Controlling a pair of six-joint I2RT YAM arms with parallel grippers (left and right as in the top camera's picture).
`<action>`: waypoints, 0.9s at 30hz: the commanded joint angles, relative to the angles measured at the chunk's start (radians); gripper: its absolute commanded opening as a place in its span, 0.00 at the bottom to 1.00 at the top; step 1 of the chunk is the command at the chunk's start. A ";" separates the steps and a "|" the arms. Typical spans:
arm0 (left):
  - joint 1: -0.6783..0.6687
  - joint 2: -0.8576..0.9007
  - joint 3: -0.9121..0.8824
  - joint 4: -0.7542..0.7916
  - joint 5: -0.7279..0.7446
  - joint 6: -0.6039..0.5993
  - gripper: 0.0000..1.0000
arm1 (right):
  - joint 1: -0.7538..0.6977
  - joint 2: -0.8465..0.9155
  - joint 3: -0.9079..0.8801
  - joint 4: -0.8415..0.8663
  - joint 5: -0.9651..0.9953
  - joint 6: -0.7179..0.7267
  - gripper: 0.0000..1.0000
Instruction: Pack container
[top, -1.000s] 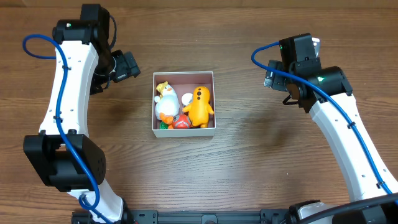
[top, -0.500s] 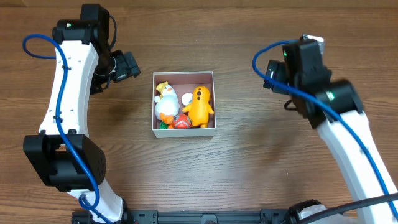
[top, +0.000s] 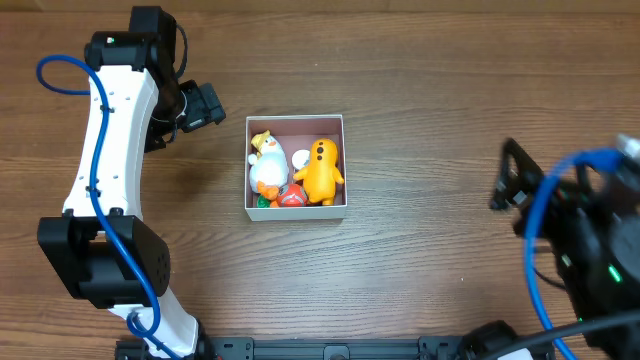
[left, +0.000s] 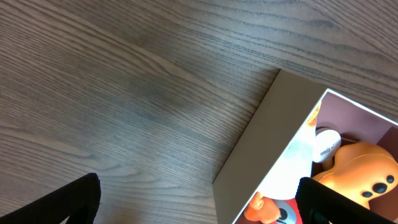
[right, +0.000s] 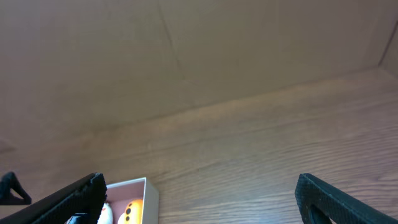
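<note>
The container (top: 296, 118), a small square white box with a pink inside, sits at the table's middle. It holds a white and yellow duck toy (top: 266, 166), an orange figure (top: 322, 170) and a small red toy (top: 291, 198). My left gripper (top: 205, 105) is open and empty, just left of the box; the left wrist view shows the box's outer wall (left: 261, 149) between the spread fingers and the orange figure (left: 357, 177) beyond the right-hand one. My right gripper (top: 508, 178) is open and empty, far to the box's right, which shows in the right wrist view (right: 134, 185).
The wooden table (top: 420, 250) runs around the box. A brown cardboard wall (right: 186, 56) stands behind the table's far edge. The right arm's body (top: 595, 250) fills the lower right corner, close under the overhead camera.
My right arm has swung back from beside the box's upper right to the lower right corner and risen toward the camera. The left arm and the box have not moved.
</note>
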 joint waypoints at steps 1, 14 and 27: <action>0.002 0.001 0.022 0.001 0.008 -0.014 1.00 | -0.024 -0.095 -0.010 -0.008 0.050 -0.020 1.00; 0.001 0.001 0.022 0.001 0.008 -0.014 1.00 | -0.298 -0.604 -0.455 0.163 -0.241 -0.014 1.00; 0.001 0.001 0.022 0.001 0.008 -0.014 1.00 | -0.340 -0.758 -1.035 0.627 -0.349 0.093 1.00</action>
